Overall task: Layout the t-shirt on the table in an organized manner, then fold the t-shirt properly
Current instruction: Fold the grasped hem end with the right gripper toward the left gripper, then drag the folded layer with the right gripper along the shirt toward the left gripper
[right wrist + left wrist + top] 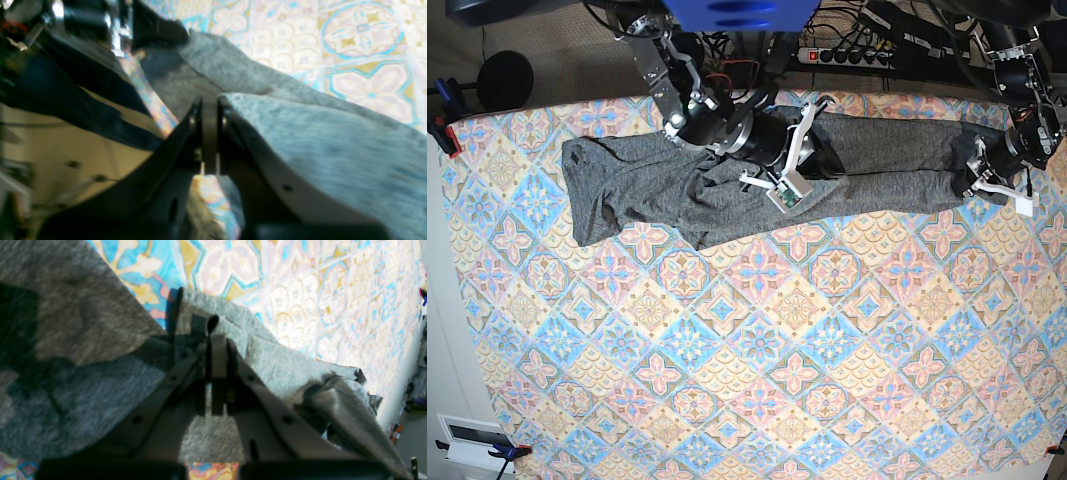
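The dark-grey t-shirt (637,190) lies stretched in a long band across the far part of the patterned table (747,350). My left gripper (977,180) is at the shirt's right end. In the left wrist view that gripper (213,340) is shut, with shirt cloth (83,323) bunched at and over its fingers. My right gripper (815,110) reaches over the shirt's far edge to its middle. Seen from the right wrist, its jaws (209,103) are pressed together on a fold of the shirt (333,150) close to the table's edge.
A power strip (857,55) and cables lie behind the table. A black round object (505,80) sits at the back left, clamps (442,110) grip the left edge, and a white box (472,440) is at the near left corner. Patterned cloth (333,290) stretches beyond the shirt.
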Available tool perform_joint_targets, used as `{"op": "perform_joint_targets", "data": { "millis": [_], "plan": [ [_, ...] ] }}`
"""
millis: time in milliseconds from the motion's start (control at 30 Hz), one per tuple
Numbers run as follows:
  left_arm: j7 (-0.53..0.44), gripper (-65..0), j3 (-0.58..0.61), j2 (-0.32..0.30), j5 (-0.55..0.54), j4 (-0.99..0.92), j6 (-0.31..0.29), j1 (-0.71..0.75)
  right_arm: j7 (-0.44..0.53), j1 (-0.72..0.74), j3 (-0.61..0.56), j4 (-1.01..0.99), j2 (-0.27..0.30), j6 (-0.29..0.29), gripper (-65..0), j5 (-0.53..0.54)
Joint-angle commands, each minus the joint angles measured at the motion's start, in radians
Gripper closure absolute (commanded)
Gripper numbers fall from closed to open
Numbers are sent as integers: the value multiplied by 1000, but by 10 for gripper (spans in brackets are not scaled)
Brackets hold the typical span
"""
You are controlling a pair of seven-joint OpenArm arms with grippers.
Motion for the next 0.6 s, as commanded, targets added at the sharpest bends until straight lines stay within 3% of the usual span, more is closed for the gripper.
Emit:
{"op": "perform_joint_targets", "data": {
  "millis": [0,267,567],
  "plan": [
    [-8,0,-9,-21,-14,14,-5,-8,24,10,-25,19,-10,6,0,-13],
    [-8,0,-9,-21,-14,14,-5,-8,24,68,-215,16,-16,6,0,-272],
    [-8,0,-9,-21,-14,14,-5,-8,125,79,-224,14,-30,6,0,-285]
  ]
}}
